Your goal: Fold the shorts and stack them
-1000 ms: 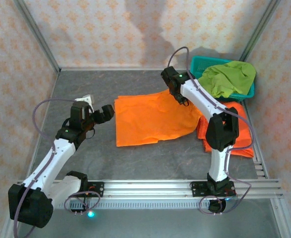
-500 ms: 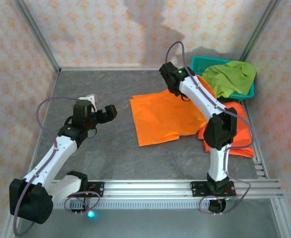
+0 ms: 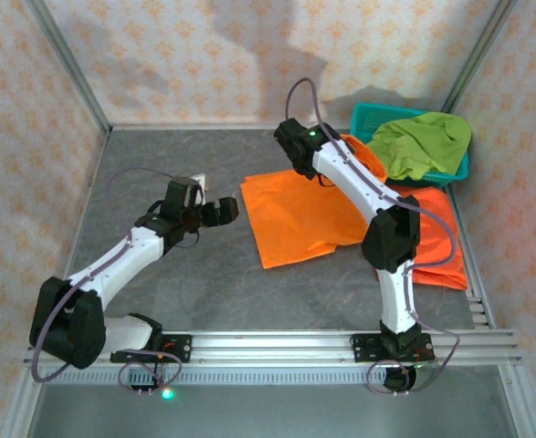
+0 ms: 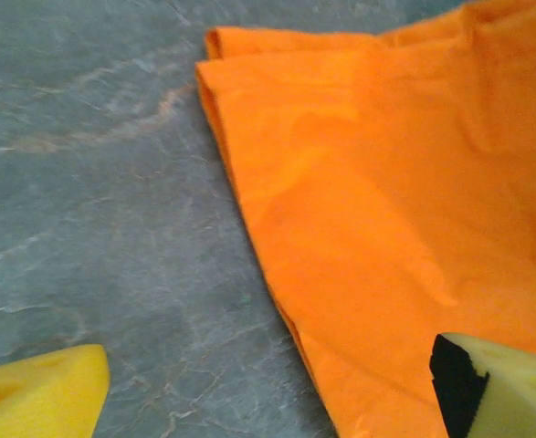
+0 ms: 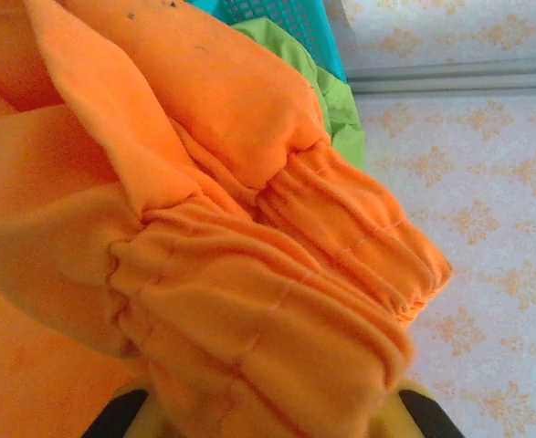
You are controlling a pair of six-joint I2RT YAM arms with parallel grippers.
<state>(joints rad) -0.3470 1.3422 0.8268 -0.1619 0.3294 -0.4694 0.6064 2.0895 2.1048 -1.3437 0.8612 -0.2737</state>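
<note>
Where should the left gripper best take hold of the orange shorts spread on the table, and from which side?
Take the free left edge of the orange shorts, coming low from the left, where the open left gripper faces it. That edge lies flat and unheld; the right gripper holds the gathered waistband.

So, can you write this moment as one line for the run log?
left pincer: open, near edge of orange shorts | right pincer: shut on their waistband | green shorts: in basket

Gathered waistband of orange shorts (image 5: 277, 301) between the yellow fingers (image 5: 408, 403) (lime-green shorts (image 5: 338, 111) and teal basket (image 5: 286, 18) behind)
</note>
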